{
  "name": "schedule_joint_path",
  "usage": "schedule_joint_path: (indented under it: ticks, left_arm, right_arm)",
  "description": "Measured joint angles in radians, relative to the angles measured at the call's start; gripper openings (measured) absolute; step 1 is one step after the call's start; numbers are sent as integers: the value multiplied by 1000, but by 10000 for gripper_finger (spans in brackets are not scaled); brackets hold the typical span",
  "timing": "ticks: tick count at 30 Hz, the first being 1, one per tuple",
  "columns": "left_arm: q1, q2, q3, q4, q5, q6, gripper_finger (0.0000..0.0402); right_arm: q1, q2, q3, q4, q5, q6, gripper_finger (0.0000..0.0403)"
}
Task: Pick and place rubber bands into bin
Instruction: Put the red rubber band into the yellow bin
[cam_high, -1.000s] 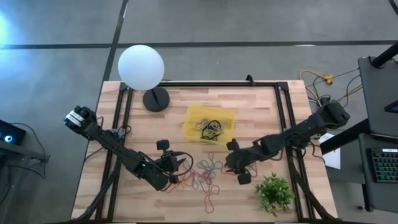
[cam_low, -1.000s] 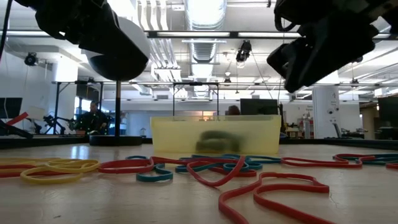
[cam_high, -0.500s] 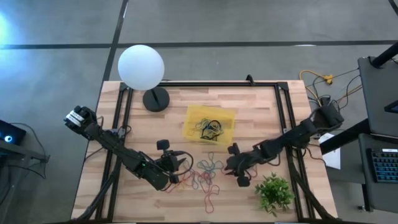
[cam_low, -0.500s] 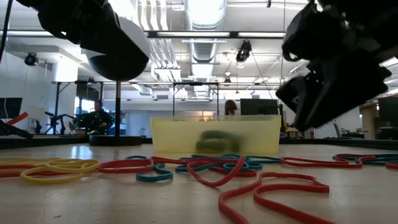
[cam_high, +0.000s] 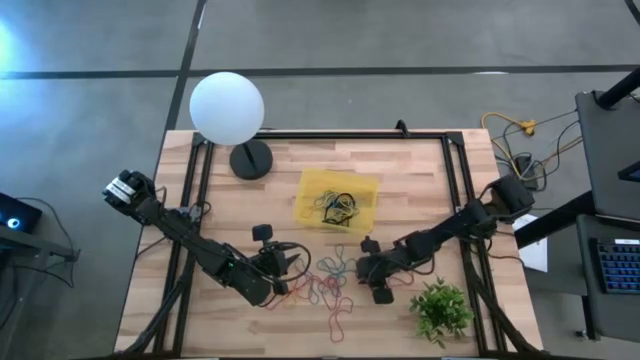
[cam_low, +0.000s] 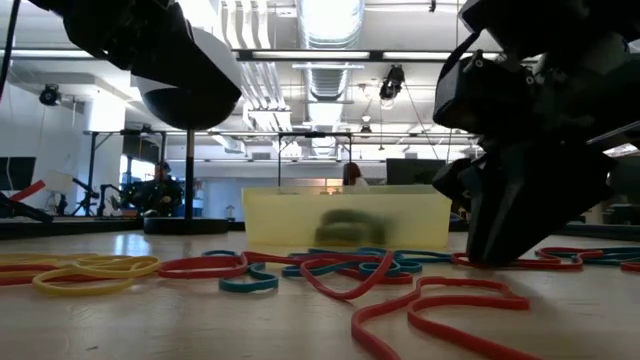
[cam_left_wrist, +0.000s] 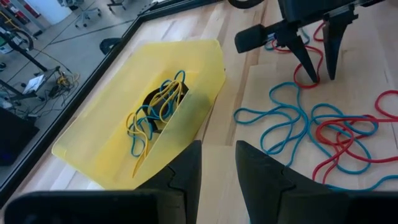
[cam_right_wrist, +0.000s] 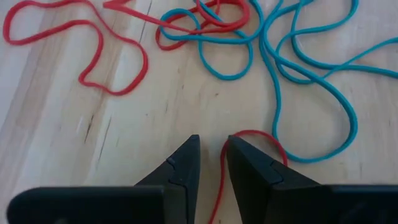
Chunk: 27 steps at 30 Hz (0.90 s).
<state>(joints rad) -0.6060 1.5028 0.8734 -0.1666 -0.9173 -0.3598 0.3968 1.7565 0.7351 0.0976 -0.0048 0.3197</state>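
Nearest to you in the low view, the rubber bands (cam_low: 340, 275) lie loose on the pale, grained wooden table (cam_high: 410, 180): thin, floppy red, blue and yellow loops, some overlapping in a tangle, others flat on their own.

Your right gripper (cam_right_wrist: 210, 163) is down at the tabletop, at the edge of that scatter on its own side. Its two dark, wedge-shaped fingers stand close together with a narrow gap, and a red band (cam_right_wrist: 252, 158) curves up into that gap; you cannot tell whether the fingers are actually pinching it.

Your left gripper (cam_left_wrist: 217, 165) hangs above the table on the other side of the scatter, pointing towards the bin. Its smooth black fingers sit slightly apart with nothing between them.

Beyond the loops stands the bin (cam_high: 311, 196), a shallow, rectangular tray of translucent yellow plastic, with a small heap of blue, yellow and dark bands already inside.

Near the right arm, at the table's near edge, there is a small green plant (cam_high: 442, 308) with feathery leaves. At the far left corner stands a smooth white globe lamp (cam_high: 227, 108) on a round black base.
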Motion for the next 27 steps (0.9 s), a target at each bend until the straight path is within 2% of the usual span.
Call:
schedule_joint_path:
  ticks: [16,27]
  left_arm:
    - [3,0,-6,10,0,0,83]
    - [3,0,-6,14,0,0,83]
  right_arm:
    - [-13,19,14,1,21,10,86]
    - [-13,29,14,-6,44,-16,60]
